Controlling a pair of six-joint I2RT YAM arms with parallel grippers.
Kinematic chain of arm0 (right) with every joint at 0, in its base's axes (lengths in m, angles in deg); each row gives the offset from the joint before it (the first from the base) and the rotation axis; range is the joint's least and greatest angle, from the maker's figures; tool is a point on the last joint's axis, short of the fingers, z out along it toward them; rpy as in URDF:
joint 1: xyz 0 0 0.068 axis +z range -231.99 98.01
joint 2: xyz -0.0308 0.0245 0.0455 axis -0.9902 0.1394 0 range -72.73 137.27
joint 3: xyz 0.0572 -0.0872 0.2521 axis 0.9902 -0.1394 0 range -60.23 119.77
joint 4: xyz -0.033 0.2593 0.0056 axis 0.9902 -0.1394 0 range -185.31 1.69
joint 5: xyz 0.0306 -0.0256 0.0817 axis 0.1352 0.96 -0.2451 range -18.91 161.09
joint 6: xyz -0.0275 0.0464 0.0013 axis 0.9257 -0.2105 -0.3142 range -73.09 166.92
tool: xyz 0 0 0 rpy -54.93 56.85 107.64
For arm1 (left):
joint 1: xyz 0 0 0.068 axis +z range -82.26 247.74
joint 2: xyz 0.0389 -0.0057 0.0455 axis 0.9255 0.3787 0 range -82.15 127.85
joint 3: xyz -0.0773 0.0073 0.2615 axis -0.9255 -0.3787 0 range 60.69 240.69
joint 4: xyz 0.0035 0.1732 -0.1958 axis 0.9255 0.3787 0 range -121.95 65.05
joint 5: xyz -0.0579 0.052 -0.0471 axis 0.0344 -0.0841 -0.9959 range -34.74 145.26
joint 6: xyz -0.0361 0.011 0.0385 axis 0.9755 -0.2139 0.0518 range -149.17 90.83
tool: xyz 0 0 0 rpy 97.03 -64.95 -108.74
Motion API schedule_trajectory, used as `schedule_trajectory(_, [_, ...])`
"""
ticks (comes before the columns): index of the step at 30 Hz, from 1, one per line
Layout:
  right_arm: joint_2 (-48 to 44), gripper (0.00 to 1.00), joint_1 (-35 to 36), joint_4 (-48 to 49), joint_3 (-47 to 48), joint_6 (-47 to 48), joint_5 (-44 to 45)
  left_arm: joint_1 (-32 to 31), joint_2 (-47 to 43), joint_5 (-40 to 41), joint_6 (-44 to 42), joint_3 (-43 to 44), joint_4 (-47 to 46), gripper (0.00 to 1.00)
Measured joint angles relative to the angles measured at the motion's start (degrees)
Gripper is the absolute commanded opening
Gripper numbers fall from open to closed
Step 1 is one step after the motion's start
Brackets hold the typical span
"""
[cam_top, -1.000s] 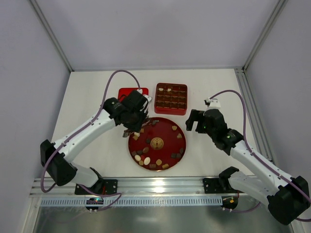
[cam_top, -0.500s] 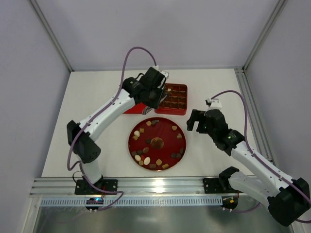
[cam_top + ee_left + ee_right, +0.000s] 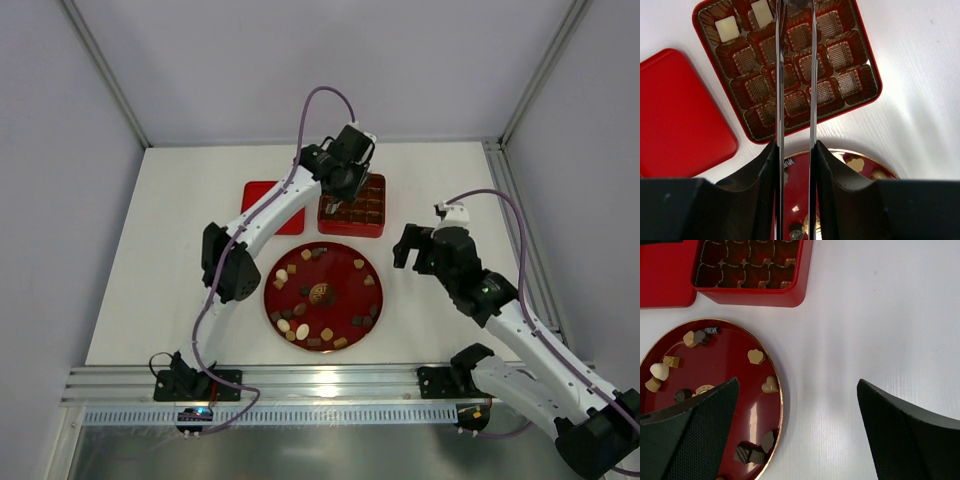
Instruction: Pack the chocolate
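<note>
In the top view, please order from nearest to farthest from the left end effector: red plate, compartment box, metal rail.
1. compartment box, directly under the left end effector.
2. red plate, table middle.
3. metal rail, near edge.

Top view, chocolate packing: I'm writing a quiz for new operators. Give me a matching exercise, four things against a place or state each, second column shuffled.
1. round plate
2. compartment box
3. flat red lid
4. right gripper

A. jaws wide open, right of the plate
B. lies left of the box
C. carries loose chocolates
D. has two cream squares in its cells

Pairs: 1-C, 2-D, 3-B, 4-A.
</note>
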Motion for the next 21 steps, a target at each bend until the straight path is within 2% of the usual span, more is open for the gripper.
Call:
schedule_trajectory(8, [-1.6, 1.00, -0.1, -2.1, 0.1, 0.4, 0.6, 0.7, 3.4, 0.3, -0.3, 0.3, 0.0, 0.30])
schedule_trajectory(21, [-1.6, 1.00, -0.1, -2.4, 0.1, 0.4, 0.8, 1.7, 3.8, 0.7, -0.6, 0.3, -1.0, 0.36])
